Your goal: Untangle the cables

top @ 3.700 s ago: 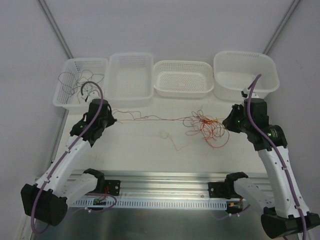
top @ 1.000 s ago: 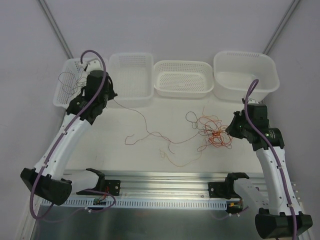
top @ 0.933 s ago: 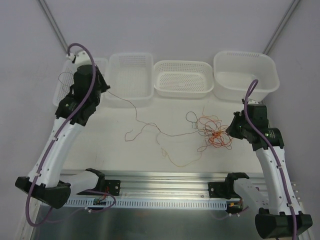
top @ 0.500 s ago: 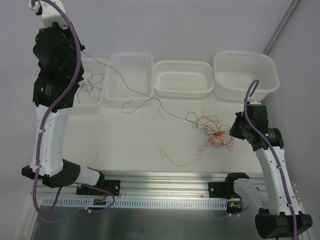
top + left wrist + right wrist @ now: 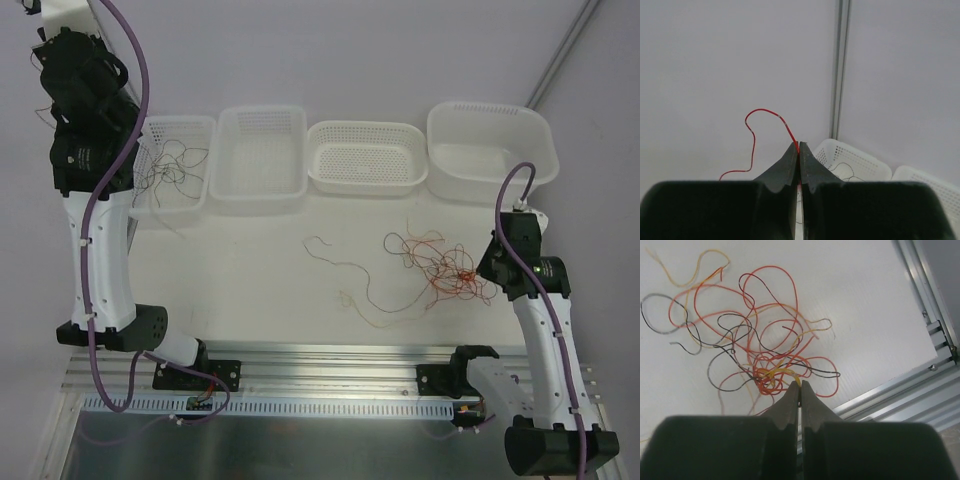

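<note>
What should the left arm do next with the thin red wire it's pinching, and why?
Probably lower the left gripper over one of the white perforated baskets and open it. Its jaws are shut on the thin bright red wire, held high, and no strand shows running back to the tangle of red, orange and dark wires in the right gripper.

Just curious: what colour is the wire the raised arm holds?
Bright red; the wire shows best in the left wrist view.
</note>
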Controlling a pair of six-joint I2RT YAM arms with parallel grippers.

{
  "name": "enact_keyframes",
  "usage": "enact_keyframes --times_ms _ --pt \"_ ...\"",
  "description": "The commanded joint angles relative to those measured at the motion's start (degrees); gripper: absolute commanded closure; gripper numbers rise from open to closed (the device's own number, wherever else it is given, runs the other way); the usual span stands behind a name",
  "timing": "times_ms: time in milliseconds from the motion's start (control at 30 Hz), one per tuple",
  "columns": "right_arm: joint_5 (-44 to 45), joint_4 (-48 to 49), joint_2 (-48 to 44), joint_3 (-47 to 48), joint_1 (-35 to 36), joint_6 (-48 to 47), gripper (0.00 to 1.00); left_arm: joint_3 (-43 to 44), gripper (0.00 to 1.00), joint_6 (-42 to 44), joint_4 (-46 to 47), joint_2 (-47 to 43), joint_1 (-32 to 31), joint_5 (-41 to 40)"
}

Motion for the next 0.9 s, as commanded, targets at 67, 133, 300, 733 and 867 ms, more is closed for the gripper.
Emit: enact_keyframes --times_ms 67,133,300,733,867 --pt "-1.3 -0.3 0.3 4.3 -4.9 2.5 0.99 -2.9 1.0 -0.6 1.9 -1.1 3.1 3.4" --pt "-5.3 1.4 2.0 5.2 -4.9 1.7 0.99 -3.6 1.0 -2.4 2.0 -0.8 3.1 8.9" --pt "-22.5 5.9 5.5 5.0 -4.4 0.1 0.99 -5.4 1.0 -8.2 1.9 -0.1 3.1 21.7" --pt "-29.2 11.5 12.7 3.2 11.0 -2.5 0.95 5.9 1.0 -14.6 7.0 10.5 3.1 30.7" --pt "-30.6 12.6 13.5 2.1 12.2 -2.3 0.94 6.2 1.0 -16.6 11.5 14.7 3.1 34.3"
